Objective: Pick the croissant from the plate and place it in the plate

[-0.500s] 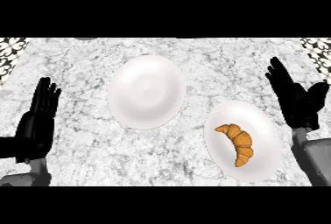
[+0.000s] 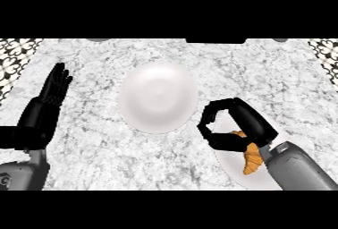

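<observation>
The croissant (image 2: pixel 251 160) lies on the white plate (image 2: pixel 232 169) at the lower right, its upper end hidden under my right hand (image 2: pixel 243 123). That hand hovers over the plate's upper left rim. Its fingers and thumb are curved toward each other with a small gap between the tips, and only counter and the plate's rim show inside the curve. A second white plate (image 2: pixel 158 98) sits bare in the middle of the counter, just left of the hand. My left hand (image 2: pixel 43 112) rests open at the left edge, fingers up.
The grey marble counter (image 2: pixel 99 156) runs across the whole view. Patterned strips (image 2: pixel 13 53) mark its far left and far right corners. Dark shapes sit along the counter's far edge.
My right hand has swung in from the right edge to above the croissant's plate and its fingers have curved. The croissant and both plates have stayed put; the left hand has moved a little forward.
</observation>
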You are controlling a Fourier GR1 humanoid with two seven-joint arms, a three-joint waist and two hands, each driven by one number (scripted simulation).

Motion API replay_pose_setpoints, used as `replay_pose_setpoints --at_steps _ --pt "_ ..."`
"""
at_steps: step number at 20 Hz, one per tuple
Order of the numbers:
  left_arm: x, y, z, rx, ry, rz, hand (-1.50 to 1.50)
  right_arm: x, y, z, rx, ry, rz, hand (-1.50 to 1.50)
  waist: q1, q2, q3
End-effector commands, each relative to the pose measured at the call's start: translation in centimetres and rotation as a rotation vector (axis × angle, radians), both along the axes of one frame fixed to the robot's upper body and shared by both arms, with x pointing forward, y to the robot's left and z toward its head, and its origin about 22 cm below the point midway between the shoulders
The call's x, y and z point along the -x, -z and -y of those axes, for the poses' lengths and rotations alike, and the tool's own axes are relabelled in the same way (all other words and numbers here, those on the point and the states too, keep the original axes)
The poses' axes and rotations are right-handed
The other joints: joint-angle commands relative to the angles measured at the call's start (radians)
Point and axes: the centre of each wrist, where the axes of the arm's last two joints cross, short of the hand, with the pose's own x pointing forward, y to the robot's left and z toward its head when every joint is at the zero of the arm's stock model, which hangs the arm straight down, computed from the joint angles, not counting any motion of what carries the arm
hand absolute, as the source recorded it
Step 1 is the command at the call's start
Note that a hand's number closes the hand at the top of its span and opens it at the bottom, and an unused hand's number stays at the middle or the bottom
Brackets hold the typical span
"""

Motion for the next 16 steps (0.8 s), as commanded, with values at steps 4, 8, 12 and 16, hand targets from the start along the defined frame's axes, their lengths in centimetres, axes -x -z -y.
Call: replay_pose_setpoints --at_steps 4,8,12,16 --pt "-1.6 -3.0 0.3 -0.020 0.046 -0.019 0.00 6.8 10.4 -4.7 -0.213 0.071 -0.012 -1.50 -0.016 0.017 0.010" --pt "-2.0 -3.4 0.0 -0.026 0.036 -0.026 0.00 9.3 12.0 -1.7 -0.377 0.034 0.028 -1.50 -0.023 0.012 0.008" --pt "-1.5 -1.7 -1.0 -0.043 0.053 -0.040 0.00 7.2 7.8 1.7 -0.335 0.054 0.155 -1.50 -0.019 0.011 0.007" --pt "-1.7 -2.6 -0.2 -0.041 0.048 -0.019 0.00 5.6 3.0 3.3 -0.109 0.099 0.194 -1.50 -0.019 0.009 0.005"
